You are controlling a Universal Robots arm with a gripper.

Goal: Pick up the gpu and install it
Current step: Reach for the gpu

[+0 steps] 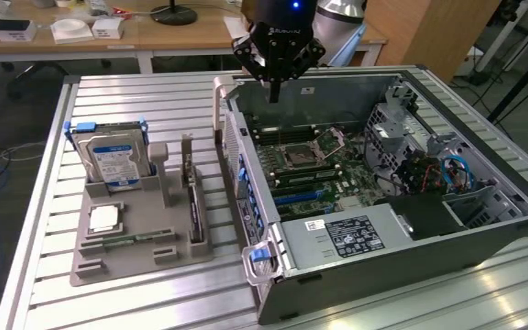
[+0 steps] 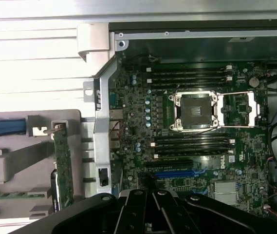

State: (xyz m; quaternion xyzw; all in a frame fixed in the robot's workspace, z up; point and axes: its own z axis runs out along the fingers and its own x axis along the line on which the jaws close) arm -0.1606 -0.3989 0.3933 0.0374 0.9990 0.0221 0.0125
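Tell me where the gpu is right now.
The gpu stands on edge in the grey holder, on the exterior view's left, between the hard drive and the open computer case.

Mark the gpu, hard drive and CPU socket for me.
gpu (image 1: 195,213): exterior view, dark card body, mid-length.
hard drive (image 1: 110,163): exterior view, middle of its label face.
CPU socket (image 2: 196,110): wrist view, socket centre.

The gpu (image 2: 63,168) is dark green, the tray (image 1: 128,260) grey, the hard drive (image 1: 110,163) silver with a blue label.
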